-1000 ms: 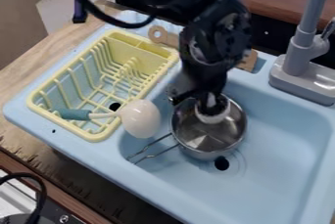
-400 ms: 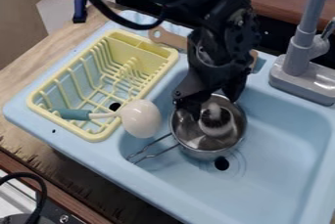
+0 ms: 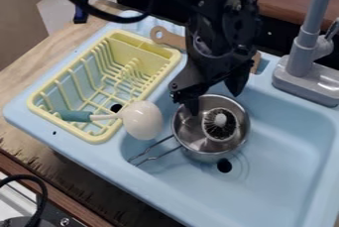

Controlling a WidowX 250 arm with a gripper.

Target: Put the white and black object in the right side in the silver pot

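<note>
Down from the top edge hangs the black arm [image 3: 222, 23], its wrist bent so that the gripper [image 3: 214, 101] points downward over the back of the silver pot [image 3: 192, 134]. The fingers are spread well apart, one overlapping the pot's rear-left side in the view, the other near its rear-right rim. The white and black round brush [image 3: 220, 123] is inside the pot, on its right side. A cable [image 3: 119, 19] loops left of the arm, above the yellow dish rack [image 3: 41, 107].
</note>
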